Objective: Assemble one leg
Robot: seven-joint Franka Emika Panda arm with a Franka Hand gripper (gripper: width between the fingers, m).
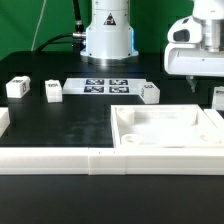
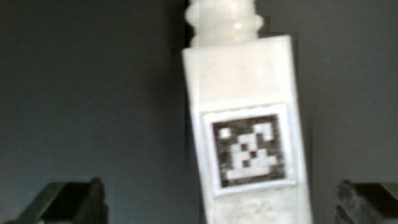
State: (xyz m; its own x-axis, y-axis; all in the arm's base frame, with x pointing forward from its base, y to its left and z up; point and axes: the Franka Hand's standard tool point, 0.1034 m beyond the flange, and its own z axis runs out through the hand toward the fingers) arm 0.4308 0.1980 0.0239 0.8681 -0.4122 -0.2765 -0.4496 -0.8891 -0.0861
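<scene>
The big white tray-like part (image 1: 170, 128) sits on the black table (image 1: 60, 125), toward the exterior view's right. My pincer (image 2: 217, 200) hangs over the table with its jaws spread wide, gripping nothing. The leg (image 2: 240, 130) lies flat beneath it, tag up, between my fingers (image 2: 71, 200) and touching neither.

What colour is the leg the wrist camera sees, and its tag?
White leg, black-and-white square-patterned tag; clearest in the wrist view.
</scene>
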